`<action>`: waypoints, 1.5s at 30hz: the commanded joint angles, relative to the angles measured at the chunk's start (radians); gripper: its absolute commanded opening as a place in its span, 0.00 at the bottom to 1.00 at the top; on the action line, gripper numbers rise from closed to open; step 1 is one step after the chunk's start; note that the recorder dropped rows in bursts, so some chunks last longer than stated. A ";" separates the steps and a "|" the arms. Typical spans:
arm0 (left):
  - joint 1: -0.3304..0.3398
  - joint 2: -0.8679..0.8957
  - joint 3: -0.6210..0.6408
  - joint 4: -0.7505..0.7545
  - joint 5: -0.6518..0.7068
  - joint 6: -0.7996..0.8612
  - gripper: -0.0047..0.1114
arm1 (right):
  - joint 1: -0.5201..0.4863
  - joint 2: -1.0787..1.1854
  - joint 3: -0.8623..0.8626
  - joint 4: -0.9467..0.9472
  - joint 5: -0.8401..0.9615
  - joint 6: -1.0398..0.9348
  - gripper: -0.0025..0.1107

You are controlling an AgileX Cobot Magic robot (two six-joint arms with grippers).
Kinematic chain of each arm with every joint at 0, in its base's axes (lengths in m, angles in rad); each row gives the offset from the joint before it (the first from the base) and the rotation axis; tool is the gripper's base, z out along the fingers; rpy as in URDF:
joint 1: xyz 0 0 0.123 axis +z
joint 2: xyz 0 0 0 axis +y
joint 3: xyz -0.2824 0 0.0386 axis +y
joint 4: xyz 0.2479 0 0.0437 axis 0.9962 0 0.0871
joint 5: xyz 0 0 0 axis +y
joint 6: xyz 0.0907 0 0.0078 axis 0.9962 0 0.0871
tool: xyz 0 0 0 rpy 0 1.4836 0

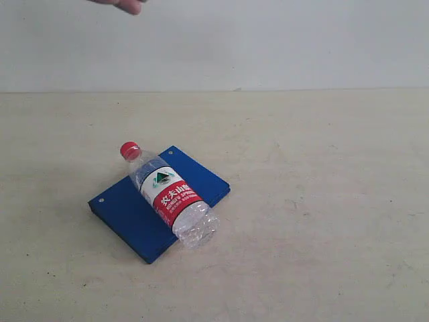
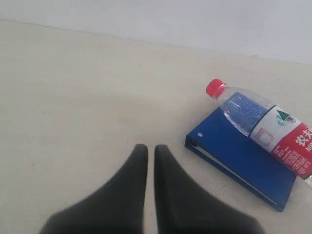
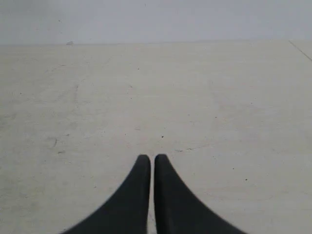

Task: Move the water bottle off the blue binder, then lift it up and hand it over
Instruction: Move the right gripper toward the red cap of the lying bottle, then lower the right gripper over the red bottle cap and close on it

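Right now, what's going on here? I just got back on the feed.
Nothing is gripped yet. The water bottle lies on its side across the blue binder, with its red cap and base reaching past the binder's edges. The left gripper is shut and hangs over bare table short of the binder. The right gripper is shut too, with only table ahead. A person's fingertips show at the exterior view's top edge.

You see a clear, glossy plastic water bottle point(image 1: 171, 194), a smooth-faced blue binder point(image 1: 124, 211), and a matt, speckled table point(image 1: 322, 215).
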 commanded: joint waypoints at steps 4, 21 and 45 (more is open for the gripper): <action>-0.002 -0.003 0.003 0.000 -0.016 0.006 0.08 | -0.003 -0.002 0.000 -0.012 -0.005 0.005 0.02; -0.002 -0.003 0.003 0.000 -0.018 0.006 0.08 | -0.001 -0.002 0.000 0.624 -0.641 0.520 0.02; -0.002 -0.003 0.003 0.003 -0.018 0.006 0.08 | 0.522 1.755 -1.188 1.189 0.076 -1.145 0.57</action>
